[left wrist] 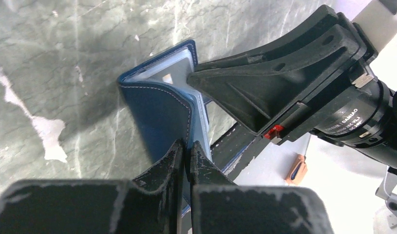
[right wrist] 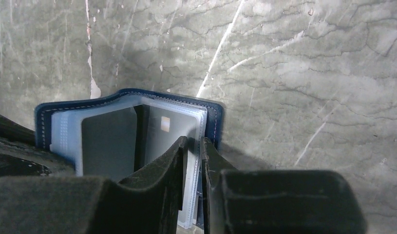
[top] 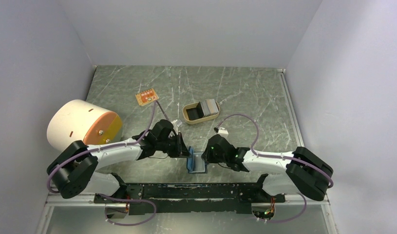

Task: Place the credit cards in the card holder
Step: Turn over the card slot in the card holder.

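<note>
The card holder (top: 196, 163) stands open like a book near the table's front edge, between my two grippers. My left gripper (left wrist: 187, 145) is shut on the edge of its navy left cover (left wrist: 160, 112). My right gripper (right wrist: 194, 141) is shut on its right side, clear sleeves and navy cover (right wrist: 213, 122) between the fingers. A grey card with a gold chip (right wrist: 164, 124) sits in a sleeve there. More credit cards (top: 209, 107), a grey stack, lie in the tan tray (top: 192, 115) farther back.
A small orange board (top: 146, 97) lies at the back left. A large white cylinder with an orange end (top: 84, 125) rests at the left beside my left arm. Grey walls enclose the marbled table on three sides.
</note>
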Motion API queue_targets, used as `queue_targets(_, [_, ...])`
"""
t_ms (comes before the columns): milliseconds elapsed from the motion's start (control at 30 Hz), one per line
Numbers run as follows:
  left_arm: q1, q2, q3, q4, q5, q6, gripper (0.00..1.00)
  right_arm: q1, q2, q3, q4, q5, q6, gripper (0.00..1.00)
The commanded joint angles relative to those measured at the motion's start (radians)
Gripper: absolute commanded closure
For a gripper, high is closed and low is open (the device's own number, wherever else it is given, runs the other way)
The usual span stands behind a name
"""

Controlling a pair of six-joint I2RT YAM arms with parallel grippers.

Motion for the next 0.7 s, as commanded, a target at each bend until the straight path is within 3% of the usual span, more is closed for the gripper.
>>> queue_targets(0, [-0.012,0.042,-0.012,0.181,0.107,-0.019,0.91,0.008,0.033,-0.020,0.006,-0.020,0.004,0.81])
queue_targets(267, [-0.010,0.059,-0.019,0.131,0.063,-0.020,0.91,0.007,-0.008,-0.038,-0.024,0.008,0.017,0.80])
queue_targets(667, [-0.010,-0.005,0.025,-0.088,-0.058,0.011,0.91,-0.010,-0.252,0.074,-0.321,0.150,-0.039,0.59])
